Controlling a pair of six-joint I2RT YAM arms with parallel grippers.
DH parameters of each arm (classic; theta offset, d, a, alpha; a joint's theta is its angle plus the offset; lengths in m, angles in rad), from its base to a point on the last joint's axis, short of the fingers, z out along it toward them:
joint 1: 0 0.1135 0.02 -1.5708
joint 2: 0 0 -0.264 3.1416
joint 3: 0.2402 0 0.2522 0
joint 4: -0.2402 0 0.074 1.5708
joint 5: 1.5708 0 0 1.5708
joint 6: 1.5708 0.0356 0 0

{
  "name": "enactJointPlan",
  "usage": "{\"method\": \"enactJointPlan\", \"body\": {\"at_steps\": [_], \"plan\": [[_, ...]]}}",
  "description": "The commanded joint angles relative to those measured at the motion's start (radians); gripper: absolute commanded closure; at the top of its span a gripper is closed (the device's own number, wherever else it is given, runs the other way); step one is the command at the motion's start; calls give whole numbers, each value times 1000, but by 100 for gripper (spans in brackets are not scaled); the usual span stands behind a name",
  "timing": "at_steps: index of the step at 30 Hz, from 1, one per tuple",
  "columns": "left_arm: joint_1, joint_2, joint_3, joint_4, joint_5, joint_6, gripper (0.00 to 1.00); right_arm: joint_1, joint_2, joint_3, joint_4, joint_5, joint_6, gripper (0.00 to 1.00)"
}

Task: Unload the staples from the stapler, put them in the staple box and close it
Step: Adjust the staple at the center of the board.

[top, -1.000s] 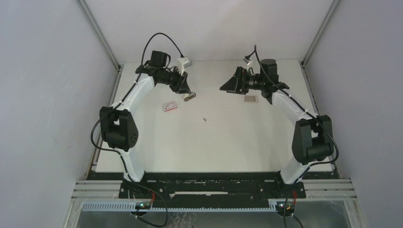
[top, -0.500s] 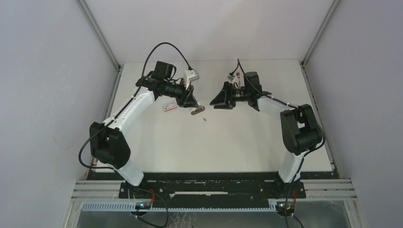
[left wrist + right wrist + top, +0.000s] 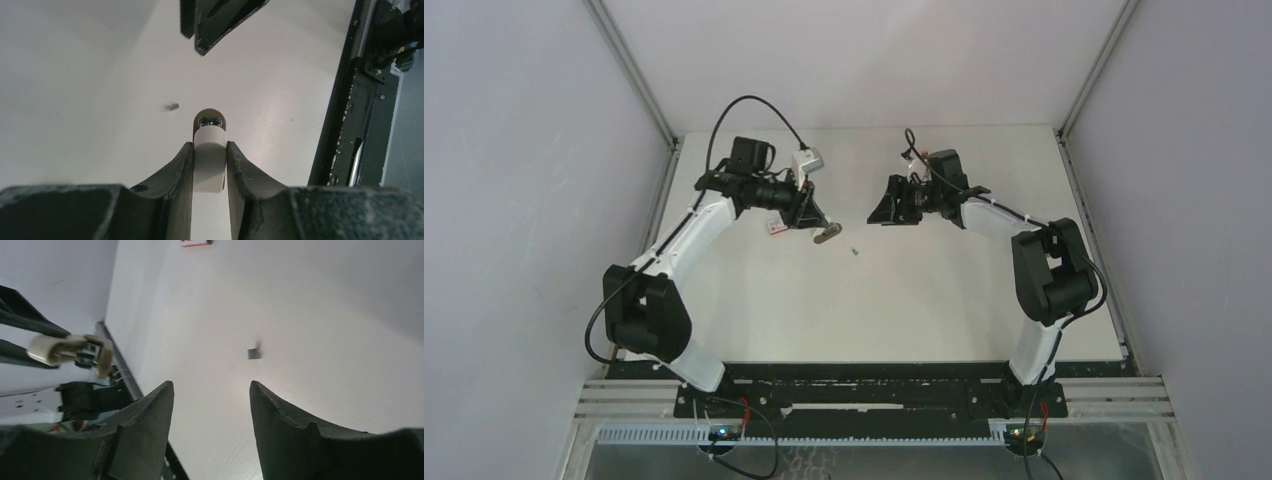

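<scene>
My left gripper [image 3: 816, 222] is shut on the stapler [image 3: 826, 234], a slim pale piece with a metal end, and holds it above the table. In the left wrist view the stapler [image 3: 209, 160] sits clamped between both fingers of that gripper [image 3: 210, 150], its metal tip pointing away. A tiny grey strip of staples [image 3: 853, 252] lies on the table just right of it and shows in both wrist views [image 3: 173, 106] [image 3: 254, 353]. My right gripper [image 3: 881, 212] is open and empty, facing the stapler [image 3: 70, 350] from the right; its open jaws [image 3: 211, 386] frame bare table.
A small pink-and-white box [image 3: 777, 227] lies under the left forearm, partly hidden, and shows at the top of the right wrist view [image 3: 195, 242]. The right gripper's fingers [image 3: 215, 20] hang at the top of the left wrist view. The black table edge rail [image 3: 360, 125] runs at right.
The left gripper carried the stapler toward the table's middle, then drew back a little to the left. The right gripper swung left toward it and stays open.
</scene>
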Motion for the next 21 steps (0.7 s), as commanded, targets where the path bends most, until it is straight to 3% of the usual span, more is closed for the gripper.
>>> {"method": "enactJointPlan", "body": {"at_steps": [1,11,21], "plan": [[92,-85,-50,-12,55,17,100,50,-5,67,-124,201,-201,43],[185,-247,-224,39,-55,-7,100,202,43,119,-204,442,-356,47],[220,-344,-305,98,-46,-28,100,315,88,167,-243,615,-441,52]]}}
